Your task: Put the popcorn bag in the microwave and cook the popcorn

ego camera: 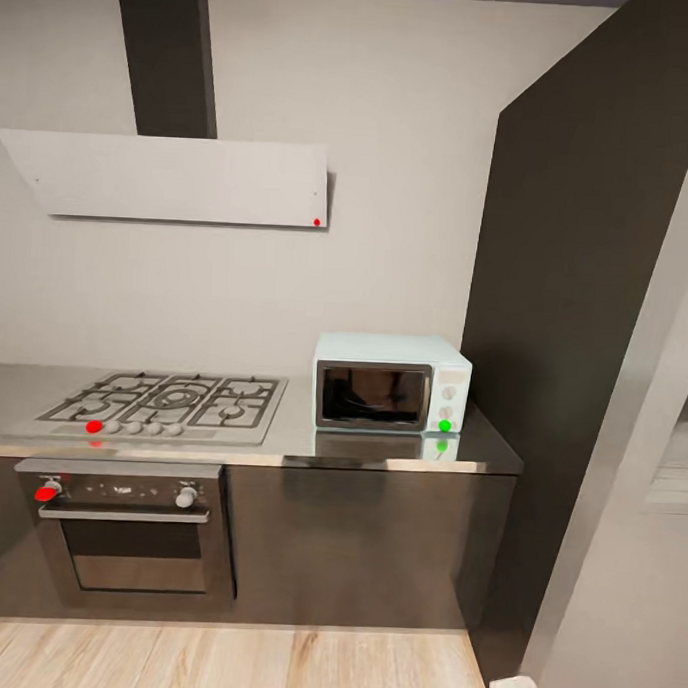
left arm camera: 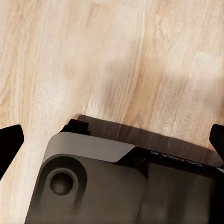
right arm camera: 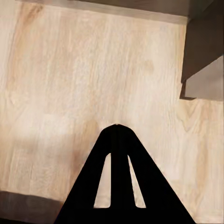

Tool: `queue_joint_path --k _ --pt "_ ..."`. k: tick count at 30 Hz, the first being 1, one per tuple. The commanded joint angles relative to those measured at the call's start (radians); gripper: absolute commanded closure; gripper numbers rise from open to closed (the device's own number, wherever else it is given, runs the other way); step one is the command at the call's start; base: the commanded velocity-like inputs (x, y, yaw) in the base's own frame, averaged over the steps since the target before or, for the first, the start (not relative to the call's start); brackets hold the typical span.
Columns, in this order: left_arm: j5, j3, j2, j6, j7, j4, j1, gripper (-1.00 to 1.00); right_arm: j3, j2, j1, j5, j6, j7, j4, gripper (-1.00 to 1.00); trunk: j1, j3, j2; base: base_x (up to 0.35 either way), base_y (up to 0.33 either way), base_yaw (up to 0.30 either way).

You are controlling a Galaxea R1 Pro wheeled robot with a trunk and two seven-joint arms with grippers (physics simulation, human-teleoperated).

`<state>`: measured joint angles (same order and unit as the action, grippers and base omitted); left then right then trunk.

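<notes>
The small pale microwave (ego camera: 390,383) stands on the grey countertop (ego camera: 300,444) at its right end, with its dark glass door closed and a green mark on its lowest knob. The popcorn bag and the popcorn are out of view. In the left wrist view my left gripper (left arm camera: 112,140) is open, its dark fingers (left arm camera: 9,142) spread to both sides, over my own dark base and the wooden floor. My right gripper (right arm camera: 116,129) is shut, fingertips meeting in a point with nothing between them, above bare floor.
A gas hob (ego camera: 166,401) with black grates sits left of the microwave, with a dark steel oven (ego camera: 131,530) below and a white hood (ego camera: 181,180) above. A tall dark cabinet (ego camera: 584,344) closes the counter's right end. Wooden floor (ego camera: 220,664) lies between me and the cabinets.
</notes>
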<state>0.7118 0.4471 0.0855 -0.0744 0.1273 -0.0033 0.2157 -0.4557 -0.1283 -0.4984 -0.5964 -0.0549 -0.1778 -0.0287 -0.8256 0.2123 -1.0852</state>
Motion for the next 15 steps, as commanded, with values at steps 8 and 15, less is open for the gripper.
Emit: queue_joint_path --k 8,15 --pt "0.006 0.008 0.000 -0.002 0.003 0.000 0.001 -1.00 -0.013 0.010 0.328 -0.005 -0.128 0.000 -0.005 1.00 0.000 0.001 -0.001 0.000 0.000 0.000" --pt "0.006 0.008 0.001 -0.002 0.003 0.000 0.001 -1.00 -0.013 0.013 0.337 -0.008 -0.097 0.016 -0.005 1.00 0.000 0.001 -0.001 0.000 0.000 0.000"
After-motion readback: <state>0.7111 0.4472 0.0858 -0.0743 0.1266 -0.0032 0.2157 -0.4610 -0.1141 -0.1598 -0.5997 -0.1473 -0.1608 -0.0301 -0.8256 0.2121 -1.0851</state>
